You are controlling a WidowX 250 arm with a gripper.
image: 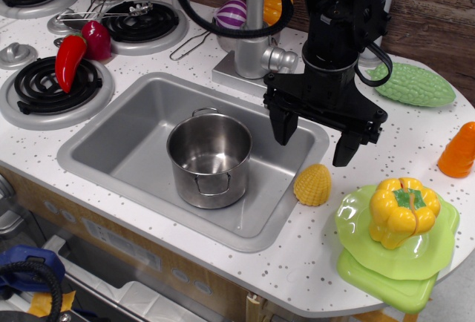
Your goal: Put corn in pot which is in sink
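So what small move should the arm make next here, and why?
Probably lower straight down over the corn. The gripper hangs open and empty just above it, the corn sits on the counter right of the sink, and the pot is empty.

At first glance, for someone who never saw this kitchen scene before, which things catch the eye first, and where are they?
The black gripper dominates the middle, hanging open above the right edge of the grey sink. In the sink stands the shiny steel pot, empty as far as can be seen. Just right of the sink, on the speckled counter, lies the small yellow corn, with a glossy yellow bell pepper on green plates further right.
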